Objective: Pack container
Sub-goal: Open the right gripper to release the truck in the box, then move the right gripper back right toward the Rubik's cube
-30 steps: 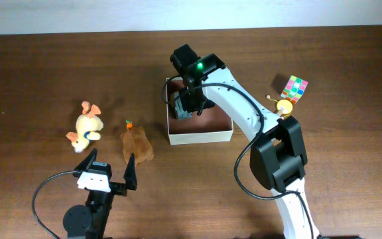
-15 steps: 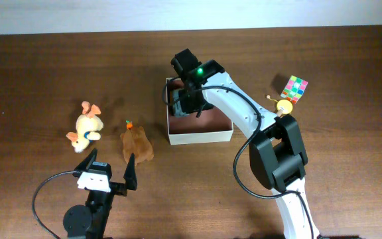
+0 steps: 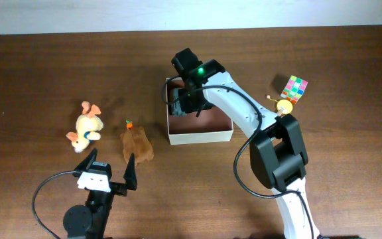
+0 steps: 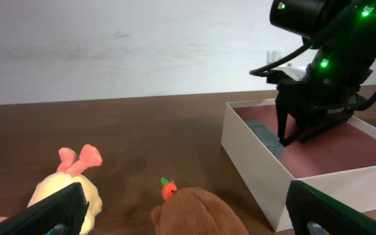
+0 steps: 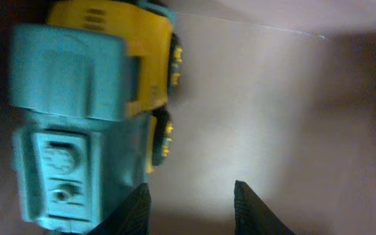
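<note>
The container (image 3: 201, 137), a shallow white-walled box with a pinkish-brown floor, stands mid-table and also shows in the left wrist view (image 4: 260, 166). My right gripper (image 3: 182, 106) is down inside its left part. In the right wrist view the right gripper (image 5: 191, 196) is open and empty over the floor (image 5: 279, 111). A teal and yellow toy truck (image 5: 83, 111) lies just beside its left finger. My left gripper (image 3: 111, 174) is open near the front edge. A brown plush (image 3: 136, 145) lies just beyond it, between the fingers (image 4: 191, 219) in the left wrist view.
A cream bunny plush (image 3: 85, 126) lies left of the brown plush, which has a small orange fruit (image 4: 168, 189) at its far end. A colour cube (image 3: 294, 87) and a small yellow toy (image 3: 283, 105) lie right of the container, next to the right arm.
The right wrist has lowered slightly inside the container. The left arm and the plush toys have not moved.
</note>
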